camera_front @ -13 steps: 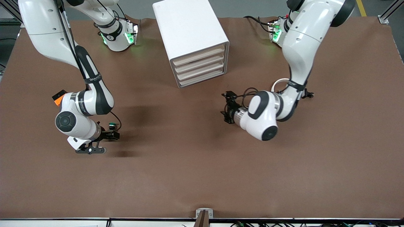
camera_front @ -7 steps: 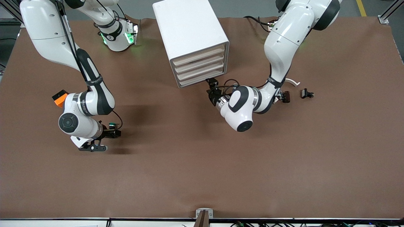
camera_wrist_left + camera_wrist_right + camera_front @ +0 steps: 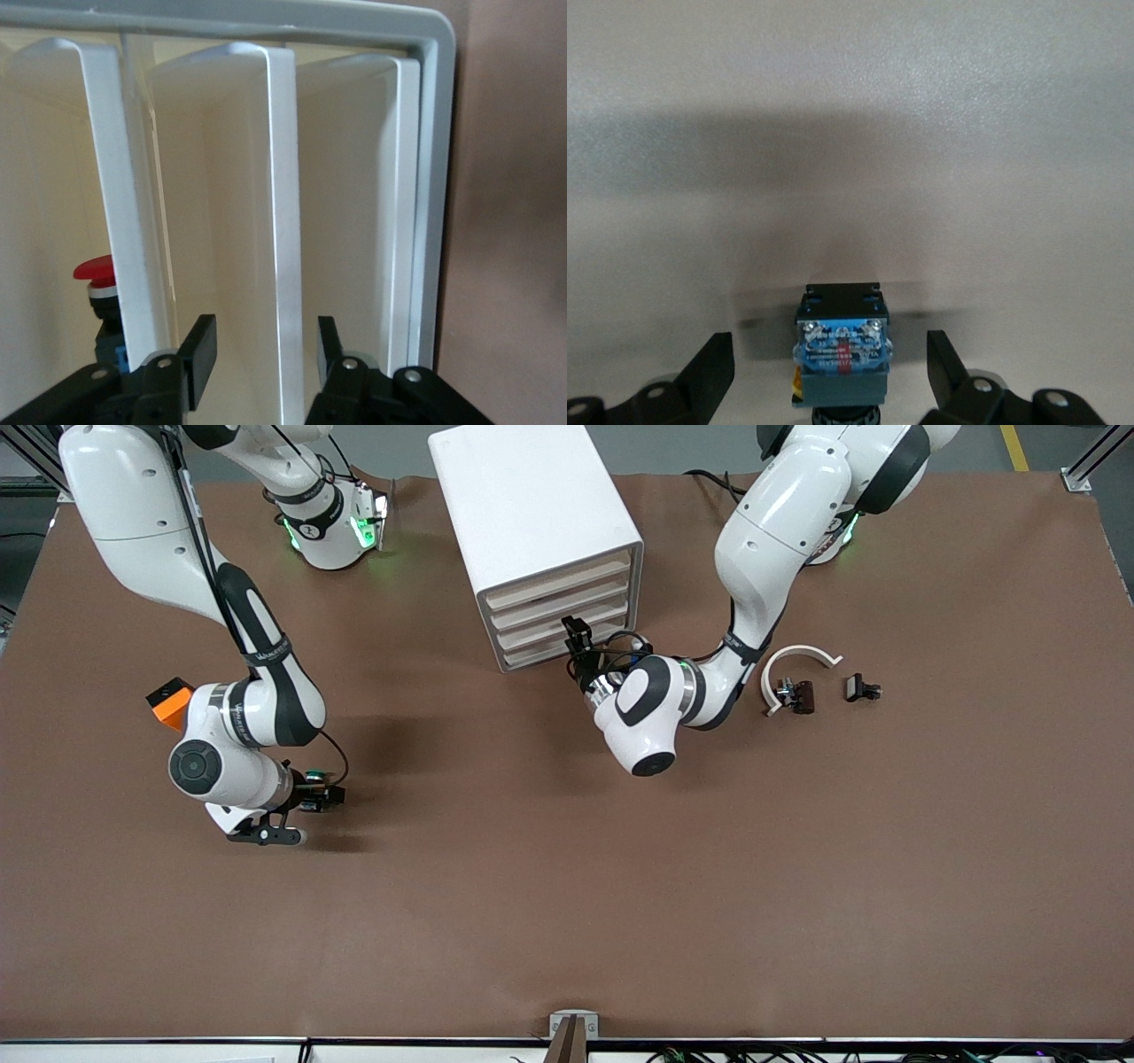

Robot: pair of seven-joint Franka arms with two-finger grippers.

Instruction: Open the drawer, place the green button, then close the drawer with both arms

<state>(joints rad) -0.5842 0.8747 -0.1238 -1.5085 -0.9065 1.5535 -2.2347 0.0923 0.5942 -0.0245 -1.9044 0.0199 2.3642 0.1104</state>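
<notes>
While the right gripper (image 3: 312, 804) hangs spread over the tiny green-capped button (image 3: 312, 779) on bare brown table (image 3: 549, 886), the left gripper (image 3: 578, 638), fingers parted, straddles the beige front edge of the third drawer (image 3: 562, 628), closed in the white boxy cabinet (image 3: 523, 505).

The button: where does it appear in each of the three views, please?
Front view: the button stands on the table toward the right arm's end, partly hidden by the right gripper.
Right wrist view: its bluish base sits between the open gripper's fingers.
Left wrist view: not in it; the cabinet's drawers and another, red-capped button show.
Shared landmark: the right gripper, seen in the front and right wrist views.
</notes>
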